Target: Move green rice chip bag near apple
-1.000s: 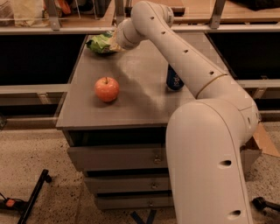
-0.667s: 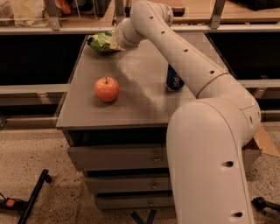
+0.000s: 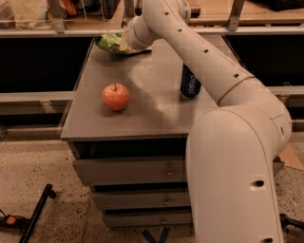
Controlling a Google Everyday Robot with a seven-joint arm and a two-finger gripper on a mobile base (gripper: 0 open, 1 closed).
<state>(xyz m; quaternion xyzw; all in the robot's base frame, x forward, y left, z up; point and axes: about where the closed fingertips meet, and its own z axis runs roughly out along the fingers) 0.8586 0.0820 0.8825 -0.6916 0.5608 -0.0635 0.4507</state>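
From my seat I could make out little of the gripper (image 3: 126, 45). It sat at the far left corner of the table (image 3: 156, 109), against the bag (image 3: 107, 42), mostly behind the end of the arm (image 3: 204, 61). The arm also covered the bag's right part, and the bag's print was too small for me to read. It hid the can's (image 3: 189, 86) top and right side, and the right ends of the drawers (image 3: 128, 171). Its base ran off the bottom edge. The clutter (image 3: 28, 12) behind the table was cut off at the top.
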